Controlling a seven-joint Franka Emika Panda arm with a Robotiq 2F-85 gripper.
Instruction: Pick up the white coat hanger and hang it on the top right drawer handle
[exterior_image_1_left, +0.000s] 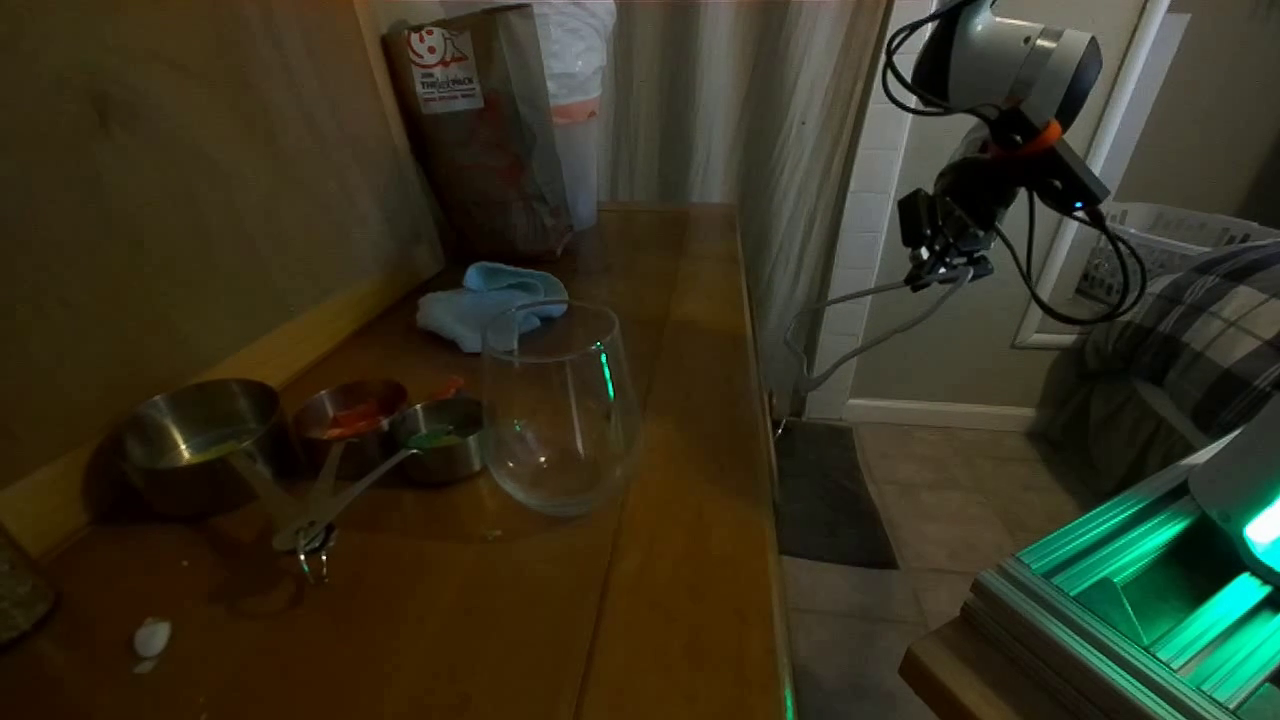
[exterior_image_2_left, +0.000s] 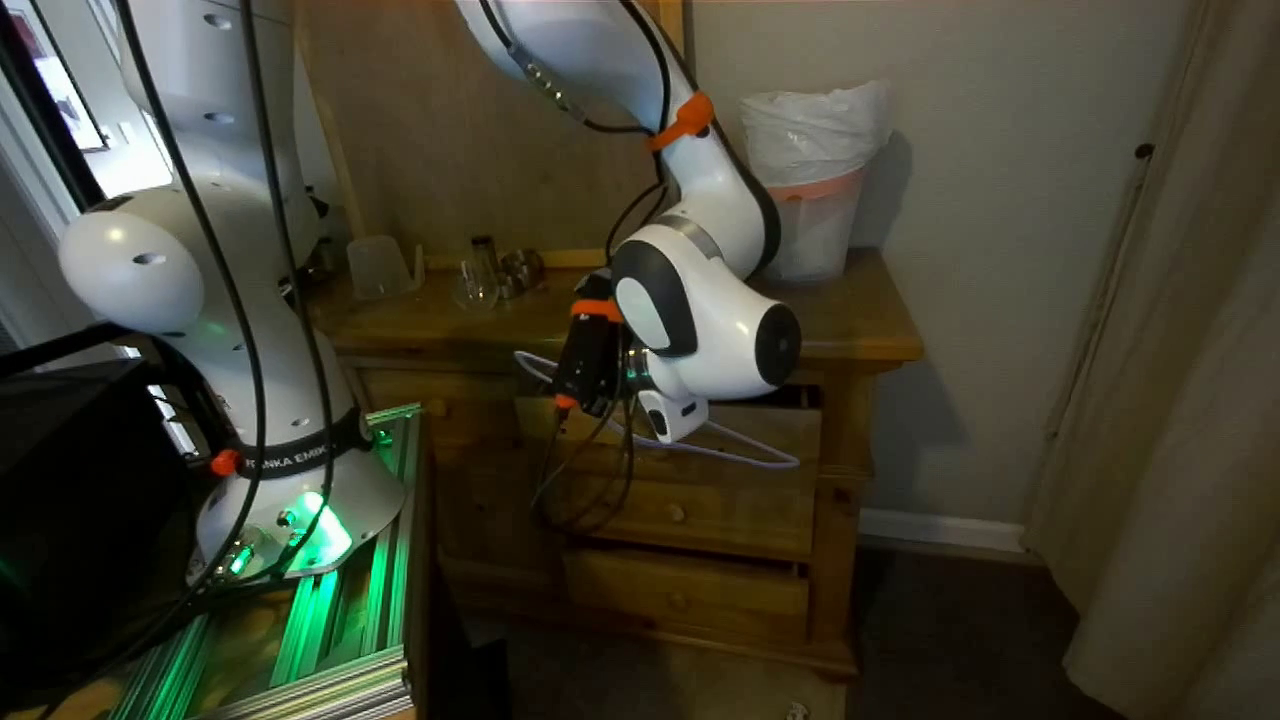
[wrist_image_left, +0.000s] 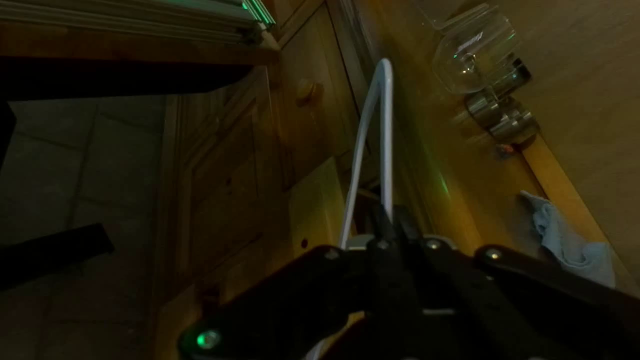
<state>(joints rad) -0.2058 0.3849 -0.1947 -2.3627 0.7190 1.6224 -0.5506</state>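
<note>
The white coat hanger shows in both exterior views (exterior_image_1_left: 862, 350) (exterior_image_2_left: 745, 458) and in the wrist view (wrist_image_left: 386, 125). My gripper (exterior_image_1_left: 945, 272) is shut on one wire of it and holds it in the air before the dresser. In the wrist view the fingertips (wrist_image_left: 394, 222) close around the wire, and a rounded corner points away from the jaws. I cannot make out the hanger's hook. The top right drawer (exterior_image_2_left: 775, 425) appears partly pulled out, behind the hanger; its handle is hidden by the arm. In an exterior view the wrist hides the jaws.
The dresser top (exterior_image_2_left: 850, 330) bears a clear glass (exterior_image_1_left: 560, 410), metal measuring cups (exterior_image_1_left: 445, 440), a blue cloth (exterior_image_1_left: 470, 315), a paper bag (exterior_image_1_left: 490, 130) and a white-lined bin (exterior_image_2_left: 815, 190). Lower drawers have round knobs (exterior_image_2_left: 676, 513). Loose cables (exterior_image_2_left: 590, 515) hang from the wrist.
</note>
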